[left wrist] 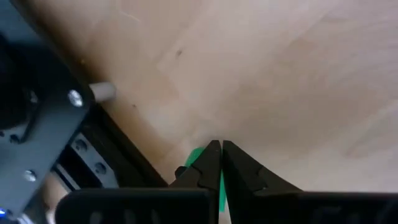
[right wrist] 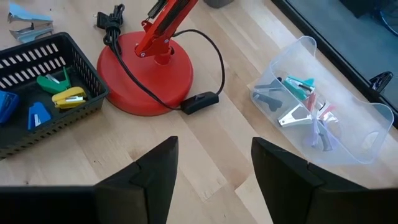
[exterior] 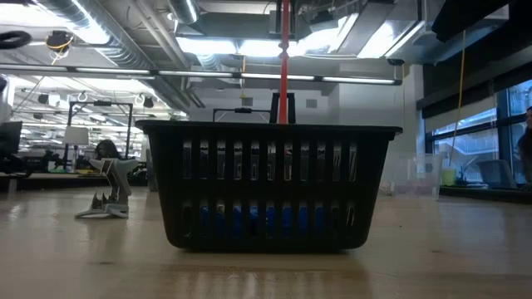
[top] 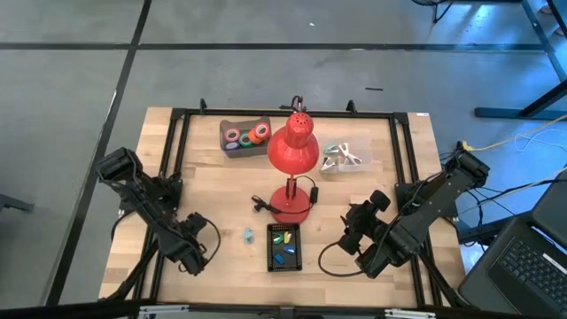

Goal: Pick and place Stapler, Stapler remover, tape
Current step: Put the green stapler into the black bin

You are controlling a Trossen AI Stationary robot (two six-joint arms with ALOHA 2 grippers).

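I see the left claw (top: 189,252) low over the desk (top: 213,190) near its front left edge; in its wrist view the fingertips (left wrist: 211,152) are shut just above bare wood, perhaps with something thin between them. A green strip shows in the gap between the fingers there; I cannot tell what it is.

The right claw (top: 354,237) hangs over the front right of the desk, its fingers (right wrist: 158,162) part open and holding nothing.

Tape rolls (top: 247,135) lie flat, hollow centres up, in a dark tray (top: 229,146) at the back, left of the red lamp (top: 293,151). They sit in a row running left to right.

A small pale blue-grey stapler remover (top: 249,234) lies on the wood between the left claw and the black basket (top: 284,264); in the low view it stands with jaws down (exterior: 110,193). Its long axis I cannot make out from above.

The black basket holds small green, yellow and blue staplers (right wrist: 65,96); the yellow one lies with its long axis along the basket's length. A clear tub (right wrist: 367,134) right of the lamp holds more metal removers (right wrist: 295,115), piled at mixed angles.
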